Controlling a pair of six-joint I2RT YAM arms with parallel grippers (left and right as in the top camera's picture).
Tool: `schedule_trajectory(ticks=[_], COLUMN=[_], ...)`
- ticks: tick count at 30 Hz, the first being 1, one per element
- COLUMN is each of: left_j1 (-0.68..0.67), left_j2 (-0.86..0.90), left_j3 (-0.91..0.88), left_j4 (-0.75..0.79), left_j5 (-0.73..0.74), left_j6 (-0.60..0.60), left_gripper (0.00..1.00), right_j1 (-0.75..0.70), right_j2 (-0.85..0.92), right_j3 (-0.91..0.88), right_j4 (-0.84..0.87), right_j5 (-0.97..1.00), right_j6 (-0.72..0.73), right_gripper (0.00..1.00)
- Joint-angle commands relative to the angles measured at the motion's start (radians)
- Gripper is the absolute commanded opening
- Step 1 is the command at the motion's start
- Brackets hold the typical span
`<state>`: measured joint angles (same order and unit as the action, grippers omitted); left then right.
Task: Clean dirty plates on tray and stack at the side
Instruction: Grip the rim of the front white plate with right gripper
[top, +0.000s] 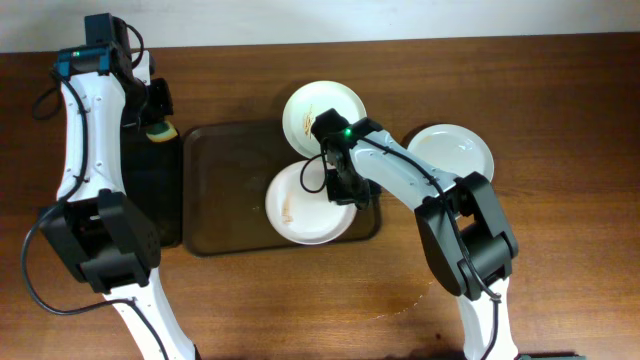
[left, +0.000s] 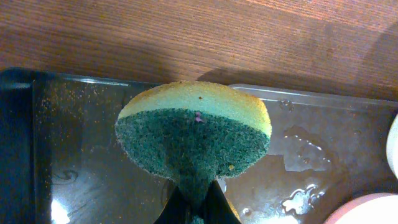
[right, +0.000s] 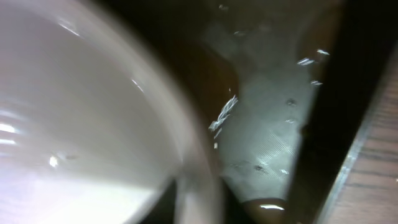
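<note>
While one round white shallow plate (top: 452, 150), seemingly clean, is being kept beside the large dark brown glossy tray (top: 225, 190), two smeared plates (top: 300, 212) (top: 320, 108) are being left on it and its rim, a yellow-green sponge (left: 193, 130) is being pinched by the left gripper (left: 196, 205), and the right gripper's closure cannot be told

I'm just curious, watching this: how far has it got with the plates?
Seemingly done: the right plate, looking clean, lies on the table beside the tray. In hand: the right claw is at the rim of the smeared near plate on the tray, and the left claw holds a sponge. Left: that plate, the smeared far plate at the tray's back edge, and stacking.
</note>
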<state>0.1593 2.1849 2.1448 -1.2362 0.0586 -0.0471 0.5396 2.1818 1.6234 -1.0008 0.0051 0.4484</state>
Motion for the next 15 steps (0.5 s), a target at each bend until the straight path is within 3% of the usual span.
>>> schedule_trajectory(ticks=[1, 8, 11, 15], left_j1=[0.001, -0.006, -0.027, -0.090], left_j2=[0.009, 0.009, 0.009, 0.009], left_j3=[-0.003, -0.003, -0.003, -0.004], left_j4=[0.002, -0.067, -0.129, -0.197], left_j5=[-0.003, 0.084, 0.157, 0.207], left_j6=[-0.006, 0.012, 0.082, 0.132], left_gripper=[0.01, 0.01, 0.01, 0.01], right_j1=[0.064, 0.135, 0.119, 0.117], right_j2=[0.029, 0.049, 0.052, 0.053], right_j3=[-0.011, -0.011, -0.011, -0.011], right_j4=[0.067, 0.329, 0.357, 0.348], right_j5=[-0.103, -0.100, -0.120, -0.231], right_j6=[-0.005, 0.134, 0.137, 0.139], right_gripper=[0.04, 0.04, 0.29, 0.29])
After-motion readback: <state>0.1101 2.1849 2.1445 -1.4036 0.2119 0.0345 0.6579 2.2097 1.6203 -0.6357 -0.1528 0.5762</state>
